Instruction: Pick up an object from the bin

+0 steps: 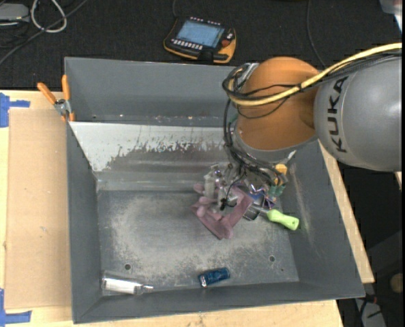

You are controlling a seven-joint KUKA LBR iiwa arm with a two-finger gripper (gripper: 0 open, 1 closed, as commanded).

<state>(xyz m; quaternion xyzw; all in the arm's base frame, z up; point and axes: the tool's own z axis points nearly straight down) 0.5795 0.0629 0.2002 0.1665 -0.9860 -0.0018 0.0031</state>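
The gripper (pixel 223 195) is hanging low over the crumpled mauve piece of soft-looking material (pixel 219 220), which is lying on the floor of the grey metal bin (pixel 148 114), a bit right of the middle. The tip is sitting at that mauve lump's far edge, and honestly I can't tell whether the pincer is spread or pressed together because it's all tangled in with wrist cables. A small green-handled tool (pixel 284 219) is lying just right of the mauve piece, while a small blue oblong thing (pixel 214 276) and a silvery tube (pixel 124 286) are sitting well apart by the near wall.
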